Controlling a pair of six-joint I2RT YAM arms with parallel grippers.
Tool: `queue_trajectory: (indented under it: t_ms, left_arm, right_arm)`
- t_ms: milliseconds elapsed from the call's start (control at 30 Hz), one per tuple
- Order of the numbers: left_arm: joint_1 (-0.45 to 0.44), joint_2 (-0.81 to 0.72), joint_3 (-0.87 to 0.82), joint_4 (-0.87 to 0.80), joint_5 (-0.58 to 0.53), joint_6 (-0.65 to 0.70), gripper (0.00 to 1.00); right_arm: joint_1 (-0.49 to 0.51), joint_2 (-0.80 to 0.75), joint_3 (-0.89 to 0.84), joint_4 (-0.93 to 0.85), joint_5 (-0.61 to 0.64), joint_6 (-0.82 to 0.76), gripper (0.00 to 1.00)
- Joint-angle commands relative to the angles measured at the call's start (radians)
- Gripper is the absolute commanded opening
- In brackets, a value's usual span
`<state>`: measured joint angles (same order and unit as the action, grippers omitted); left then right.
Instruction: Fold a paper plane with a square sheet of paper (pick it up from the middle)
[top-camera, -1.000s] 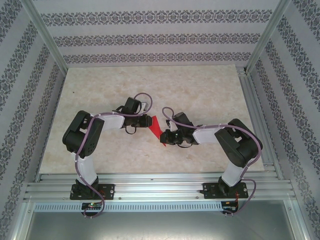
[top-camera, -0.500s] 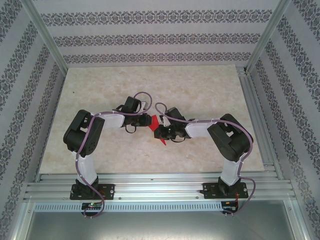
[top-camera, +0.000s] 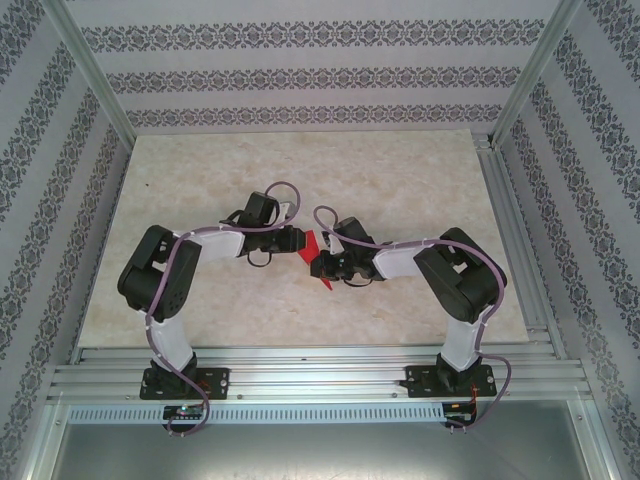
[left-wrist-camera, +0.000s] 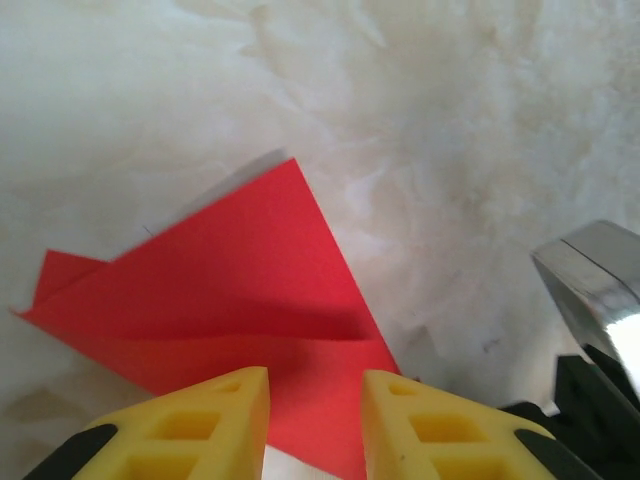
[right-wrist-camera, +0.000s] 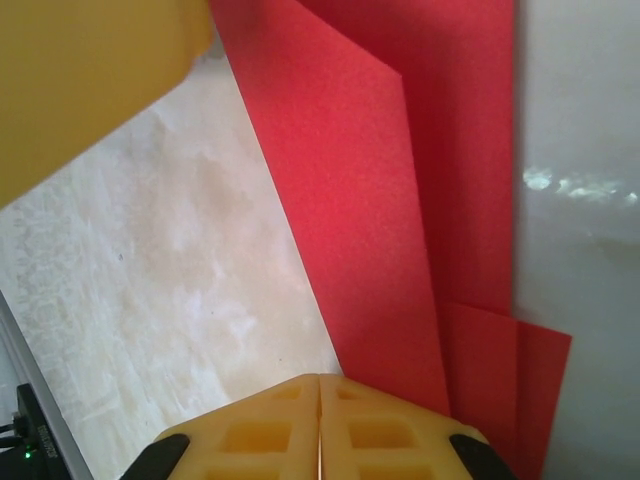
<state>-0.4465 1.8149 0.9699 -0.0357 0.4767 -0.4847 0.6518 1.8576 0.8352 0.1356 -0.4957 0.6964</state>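
The right gripper (right-wrist-camera: 318, 378) has moved in close to the left gripper (left-wrist-camera: 315, 375) and shut its fingers tight. The left one's fingers stand a little apart over the square sheet of paper (left-wrist-camera: 230, 280). It lies part-folded on the table (top-camera: 420, 180) between them, so a fold seems under way.

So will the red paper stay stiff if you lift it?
Probably floppy: the red paper looks very thin. Its overlapping folded layers likely stiffen it somewhat. Being so light, it would probably slide on the smooth table.
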Motion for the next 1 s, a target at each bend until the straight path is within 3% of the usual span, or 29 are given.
queue_trajectory:
  t_ms: [0, 367, 767, 967]
  left_arm:
    - [-0.027, -0.037, -0.043, 0.075, 0.042, -0.047, 0.31]
    - [-0.065, 0.043, -0.069, 0.117, 0.045, -0.059, 0.27]
    - [-0.060, 0.109, 0.019, 0.009, -0.137, -0.092, 0.24]
    - [-0.029, 0.140, 0.062, 0.000, -0.147, -0.085, 0.23]
  right_arm:
    - [-0.010, 0.062, -0.041, -0.057, 0.039, 0.030, 0.08]
    - [-0.016, 0.081, -0.065, -0.014, 0.025, 0.088, 0.06]
    - [-0.014, 0.074, -0.096, -0.054, 0.026, 0.060, 0.05]
    - [-0.015, 0.068, -0.130, -0.059, 0.027, 0.048, 0.04]
